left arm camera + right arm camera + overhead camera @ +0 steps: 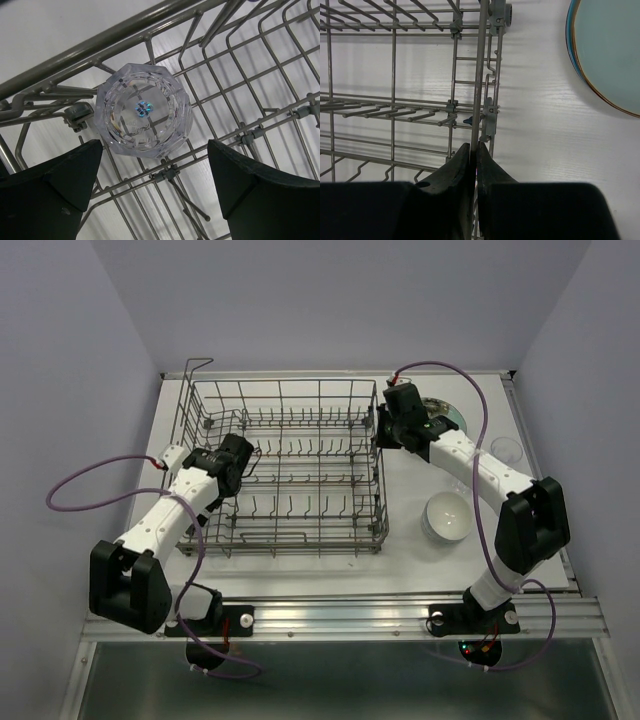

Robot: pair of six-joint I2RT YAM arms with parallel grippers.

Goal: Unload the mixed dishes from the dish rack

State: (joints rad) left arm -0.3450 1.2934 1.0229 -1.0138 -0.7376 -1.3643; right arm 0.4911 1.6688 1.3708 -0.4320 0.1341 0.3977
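White table (410,560) holds the dish rack (290,540), where the left gripper (155,165), wide open (empty), hangs over a glass (142,110) and could tip it if it closes crooked, while the right gripper (474,147) pinches the rim.

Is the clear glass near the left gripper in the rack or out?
In. The left wrist view shows the glass on the floor wires of the dish rack, beside its side rail, with the left gripper open over it.

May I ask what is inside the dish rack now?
One clear textured glass sits on the dish rack floor by its left wall, under the open left gripper. Elsewhere the top view shows bare wires; the left arm hides that corner.
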